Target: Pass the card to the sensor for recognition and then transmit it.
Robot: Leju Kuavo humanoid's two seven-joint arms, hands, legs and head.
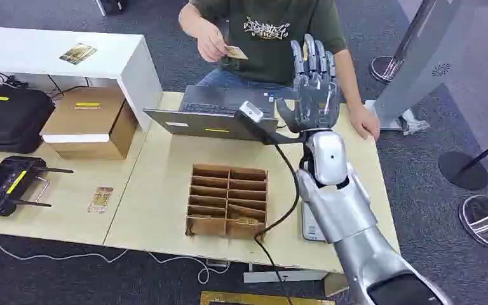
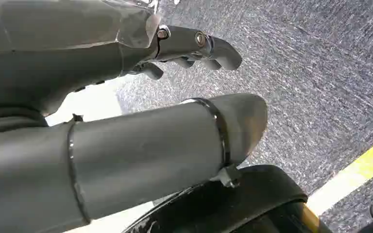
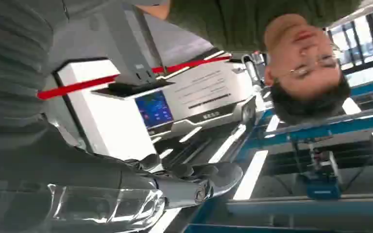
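A person across the table holds the card (image 1: 235, 52) in one hand, up near their chest. My right hand (image 1: 314, 86) is raised over the table's far edge, fingers upright and spread, holding nothing; its fingers (image 3: 194, 177) stretch out empty in the right wrist view. Just below and left of that hand, my wrist camera with its cable juts from the arm in front of the laptop (image 1: 206, 113). My left hand (image 2: 184, 46) hangs over the grey floor, its fingers apart from the thumb and nothing in it.
A cardboard divider box (image 1: 227, 200) with cards sits mid-table. A loose card (image 1: 100, 199) lies to its left, near a black router (image 1: 9, 184). A cardboard box (image 1: 89, 121), a black bag (image 1: 9, 114) and a white shelf (image 1: 111, 60) stand at the left.
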